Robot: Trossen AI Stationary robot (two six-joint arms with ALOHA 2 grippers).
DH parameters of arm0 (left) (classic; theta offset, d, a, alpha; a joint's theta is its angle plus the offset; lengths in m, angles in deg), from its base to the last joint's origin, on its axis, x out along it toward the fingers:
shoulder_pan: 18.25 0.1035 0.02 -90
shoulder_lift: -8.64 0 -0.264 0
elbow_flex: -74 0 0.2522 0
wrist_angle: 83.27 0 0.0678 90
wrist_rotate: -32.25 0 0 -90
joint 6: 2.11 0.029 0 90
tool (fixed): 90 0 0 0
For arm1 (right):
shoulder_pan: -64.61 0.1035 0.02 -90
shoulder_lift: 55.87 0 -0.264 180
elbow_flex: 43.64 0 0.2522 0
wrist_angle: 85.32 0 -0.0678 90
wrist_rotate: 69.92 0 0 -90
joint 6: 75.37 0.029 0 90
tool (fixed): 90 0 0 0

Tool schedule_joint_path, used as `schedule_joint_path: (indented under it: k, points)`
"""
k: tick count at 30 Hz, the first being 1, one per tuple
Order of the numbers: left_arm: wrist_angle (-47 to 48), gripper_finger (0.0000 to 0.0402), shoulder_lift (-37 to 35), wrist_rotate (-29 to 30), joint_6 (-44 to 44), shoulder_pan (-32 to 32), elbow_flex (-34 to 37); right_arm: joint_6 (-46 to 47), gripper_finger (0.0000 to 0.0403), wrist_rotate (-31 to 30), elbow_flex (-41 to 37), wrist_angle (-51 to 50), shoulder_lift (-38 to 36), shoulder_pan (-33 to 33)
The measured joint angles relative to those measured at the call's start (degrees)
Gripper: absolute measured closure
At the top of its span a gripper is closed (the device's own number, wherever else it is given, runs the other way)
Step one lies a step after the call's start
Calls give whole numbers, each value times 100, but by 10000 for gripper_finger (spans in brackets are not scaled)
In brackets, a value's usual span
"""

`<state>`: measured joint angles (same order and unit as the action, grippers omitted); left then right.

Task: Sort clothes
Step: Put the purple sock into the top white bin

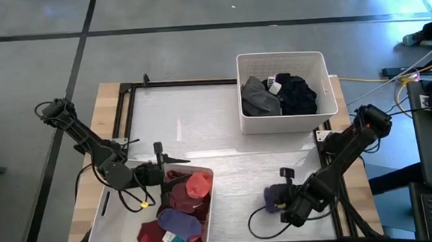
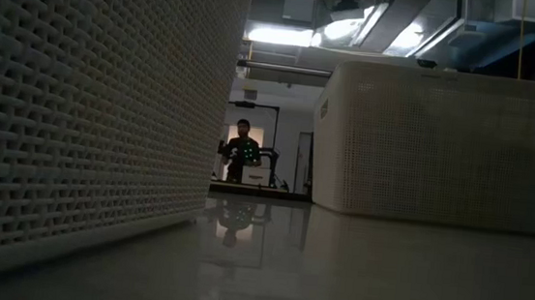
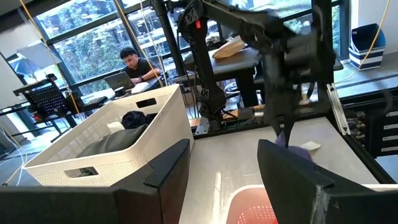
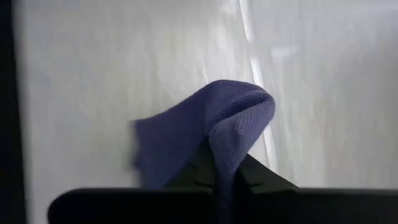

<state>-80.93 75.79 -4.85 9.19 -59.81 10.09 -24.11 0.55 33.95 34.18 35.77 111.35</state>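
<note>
Right pincer clenched on purple garment above near-right tabletop; left pincer released above near-left bin.

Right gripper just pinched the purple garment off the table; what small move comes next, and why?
Probably lift it higher. The right gripper is shut on the purple garment, which hangs above the bare table. The near bin holds the coloured clothes, so raising clears its wall before carrying.

Overhead, table-level, perhaps two close wrist views
</note>
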Motion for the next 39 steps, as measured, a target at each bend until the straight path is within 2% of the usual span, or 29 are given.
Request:
schedule_joint_path:
  k: [6, 16, 28, 35, 39]
  points:
    - [2, 222, 0, 0, 1, -1, 0, -945, 388, -342, 960, -92, -9, -273]
    - [4, 222, 0, 0, 1, 0, 0, -2208, 387, -408, 1938, 179, -13, -677]
    - [4, 222, 0, 0, 1, 0, -1, -4171, 386, -164, 2346, 2244, -15, -1042]
    - [7, 222, 0, 1, 1, 0, 0, -5147, 386, 205, 2350, 3407, 17, -1406]
    - [8, 222, 0, 1, 1, 0, -1, -5350, 386, 592, 2357, 3992, 203, -1716]
